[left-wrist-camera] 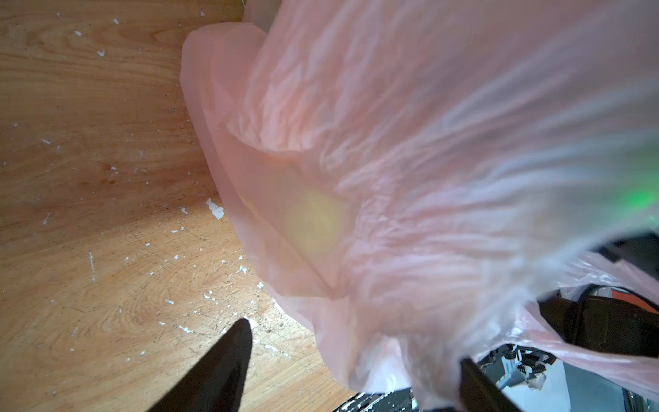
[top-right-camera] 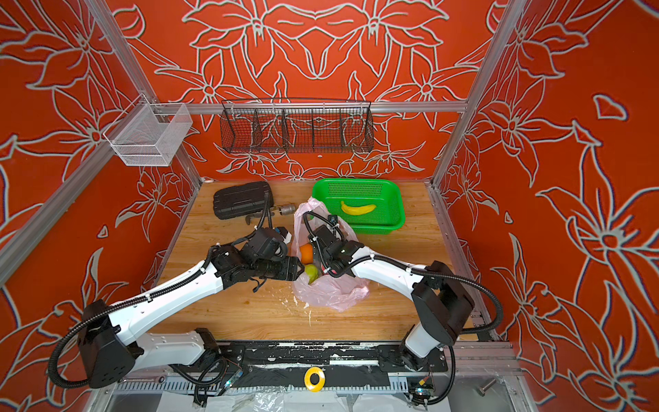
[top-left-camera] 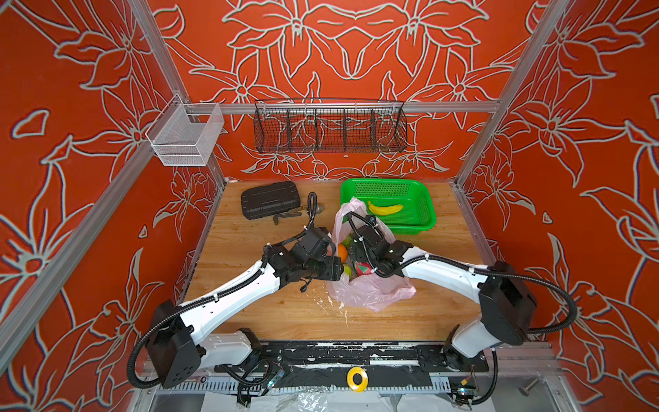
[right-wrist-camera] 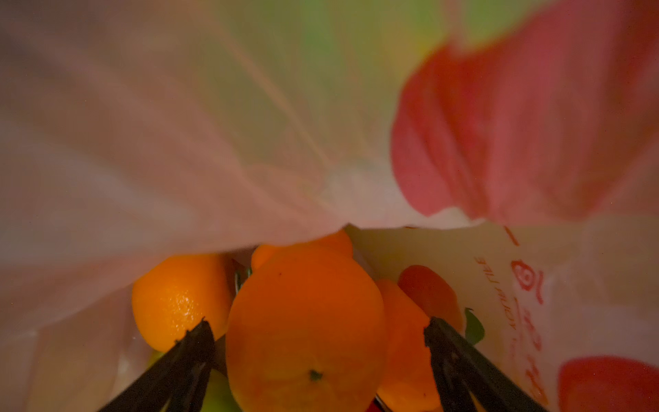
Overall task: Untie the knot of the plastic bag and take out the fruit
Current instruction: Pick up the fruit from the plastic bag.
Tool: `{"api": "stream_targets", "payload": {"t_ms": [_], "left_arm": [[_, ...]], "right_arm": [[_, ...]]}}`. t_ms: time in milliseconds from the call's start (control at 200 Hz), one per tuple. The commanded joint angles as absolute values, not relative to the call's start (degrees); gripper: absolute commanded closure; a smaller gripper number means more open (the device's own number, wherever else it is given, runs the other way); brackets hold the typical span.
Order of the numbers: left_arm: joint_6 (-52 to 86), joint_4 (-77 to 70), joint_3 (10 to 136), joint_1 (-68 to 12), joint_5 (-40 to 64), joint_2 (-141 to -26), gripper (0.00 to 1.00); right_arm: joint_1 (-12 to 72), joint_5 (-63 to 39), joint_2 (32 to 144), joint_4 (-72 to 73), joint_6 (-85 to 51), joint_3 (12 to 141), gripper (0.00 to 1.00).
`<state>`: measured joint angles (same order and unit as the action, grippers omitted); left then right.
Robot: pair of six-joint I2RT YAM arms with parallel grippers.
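Straddling orange (right-wrist-camera: 306, 303) inside plastic bag (top-left-camera: 371, 292), right end effector (right-wrist-camera: 319, 321) spread wide, ungripping, wrist view only; left end effector (left-wrist-camera: 354, 340) spread too.

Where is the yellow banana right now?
In both top views the banana lies inside the green basket at the back right of the table, just behind the pink bag.

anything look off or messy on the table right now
White flecks are scattered over the wooden table just in front of the pink bag, like chipped paint or scraps. Nothing looks spilled: the fruit sits inside the bag.
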<state>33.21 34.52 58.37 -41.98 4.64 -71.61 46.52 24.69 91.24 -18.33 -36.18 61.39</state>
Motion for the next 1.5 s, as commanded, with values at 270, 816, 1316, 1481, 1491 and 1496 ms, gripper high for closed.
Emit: {"api": "stream_targets", "payload": {"t_ms": [270, 816, 1316, 1481, 1491, 1496], "left_arm": [[32.5, 35.4, 58.0, -41.6, 4.1, -69.8, 0.26], [31.0, 33.7, 56.9, -41.5, 4.2, -64.9, 0.17], [24.0, 34.5, 61.0, -41.7, 6.1, -59.5, 0.16], [21.1, 34.2, 64.2, -43.2, 8.4, -58.8, 0.16], [20.8, 34.1, 64.3, -43.4, 8.4, -58.8, 0.16], [20.7, 34.1, 64.5, -43.5, 8.4, -58.8, 0.16]], "right_arm": [[44.1, 18.8, 95.7, -13.9, -36.0, 62.7, 0.31], [43.9, 10.4, 85.1, -15.6, -36.7, 59.0, 0.44], [44.5, 3.8, 70.8, -19.0, -36.2, 57.3, 0.45], [44.4, 4.5, 66.6, -21.6, -34.6, 59.5, 0.45], [44.4, 4.6, 66.3, -21.7, -34.5, 59.7, 0.45], [44.4, 4.8, 66.2, -21.9, -34.3, 59.8, 0.45]]}}
